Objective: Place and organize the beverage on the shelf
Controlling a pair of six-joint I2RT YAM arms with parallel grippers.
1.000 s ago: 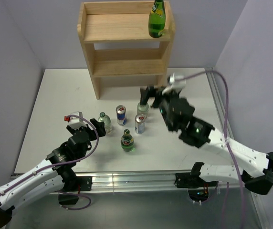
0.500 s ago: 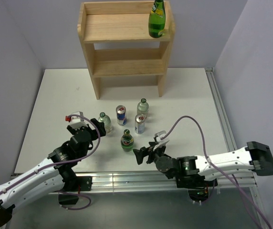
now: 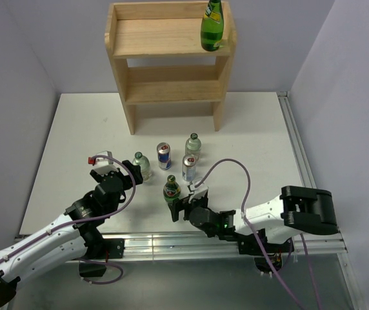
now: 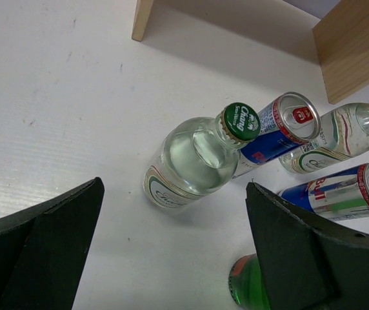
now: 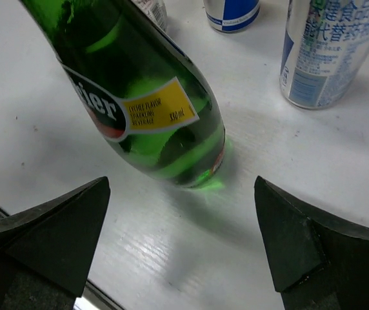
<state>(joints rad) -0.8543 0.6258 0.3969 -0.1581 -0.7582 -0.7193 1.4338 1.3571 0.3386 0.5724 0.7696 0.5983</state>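
Observation:
The wooden shelf [image 3: 171,64] stands at the back with one green bottle [image 3: 211,26] on its top tier. On the table are a clear bottle with a green cap [image 3: 142,166], a blue can [image 3: 164,155], a second clear bottle [image 3: 193,145], a pale can [image 3: 189,167] and a green Perrier bottle [image 3: 171,190]. My left gripper [image 3: 117,171] is open and empty just left of the green-capped bottle [image 4: 197,161]. My right gripper [image 3: 183,206] is open and empty, low at the near side of the Perrier bottle [image 5: 152,110], which is outside the jaws.
The white table [image 3: 75,129] ends in a metal rail [image 3: 184,242] at the near edge. Grey walls close in left and right. The pale can [image 5: 326,51] stands right of the Perrier bottle. The shelf's two lower tiers [image 3: 171,93] hold nothing.
My right arm has swung from high near the shelf down to the near edge, then left to the Perrier bottle. My left arm has not moved.

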